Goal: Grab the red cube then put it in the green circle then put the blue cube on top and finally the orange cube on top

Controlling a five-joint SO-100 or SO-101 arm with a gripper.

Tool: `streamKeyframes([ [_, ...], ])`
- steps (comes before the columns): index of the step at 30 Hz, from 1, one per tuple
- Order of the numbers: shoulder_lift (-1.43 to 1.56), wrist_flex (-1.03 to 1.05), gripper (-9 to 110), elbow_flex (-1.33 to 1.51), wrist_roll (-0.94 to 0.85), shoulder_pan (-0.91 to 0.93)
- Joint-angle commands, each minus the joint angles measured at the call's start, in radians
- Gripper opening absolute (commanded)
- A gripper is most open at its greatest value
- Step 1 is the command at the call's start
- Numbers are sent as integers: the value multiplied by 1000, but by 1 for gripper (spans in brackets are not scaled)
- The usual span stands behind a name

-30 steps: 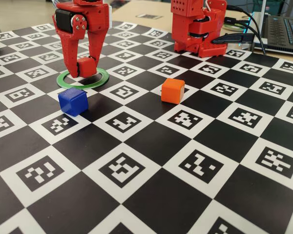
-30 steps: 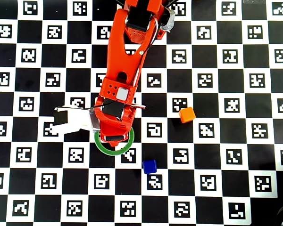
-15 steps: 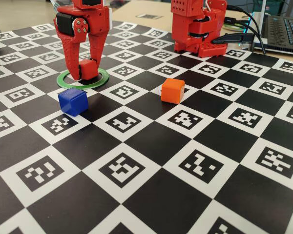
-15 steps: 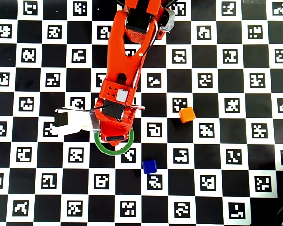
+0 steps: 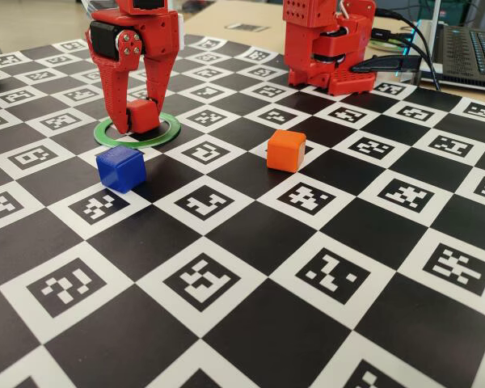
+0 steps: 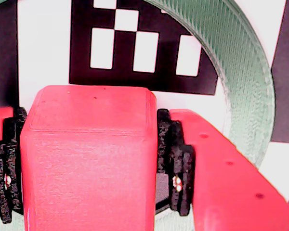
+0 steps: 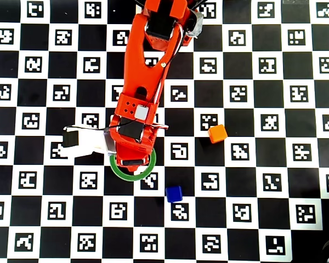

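Note:
My gripper (image 5: 137,113) is shut on the red cube (image 5: 144,115) and holds it low inside the green circle (image 5: 137,143); I cannot tell whether the cube touches the board. In the wrist view the red cube (image 6: 86,159) fills the space between the black pads (image 6: 176,163), with the green circle (image 6: 245,86) curving behind it. The blue cube (image 5: 120,168) lies just in front of the circle. The orange cube (image 5: 286,150) lies further right. From overhead the arm hides the red cube; the green circle (image 7: 132,176), blue cube (image 7: 174,193) and orange cube (image 7: 217,133) show.
The arm's red base (image 5: 331,44) stands at the back of the checkered marker board. A laptop (image 5: 469,48) and cables sit beyond the board's back right edge. The white wrist camera mount (image 7: 82,143) sticks out left of the gripper in the overhead view.

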Motion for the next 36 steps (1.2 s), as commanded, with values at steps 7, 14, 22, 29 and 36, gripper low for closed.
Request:
streamKeyframes([
  [7, 35, -26, 27, -52, 23, 25],
  [14, 57, -26, 31, -38, 18, 29],
  [22, 176, 83, 31, -54, 17, 40],
  [29, 344, 233, 31, -146, 20, 37],
  [36, 526, 405, 31, -241, 57, -2],
])
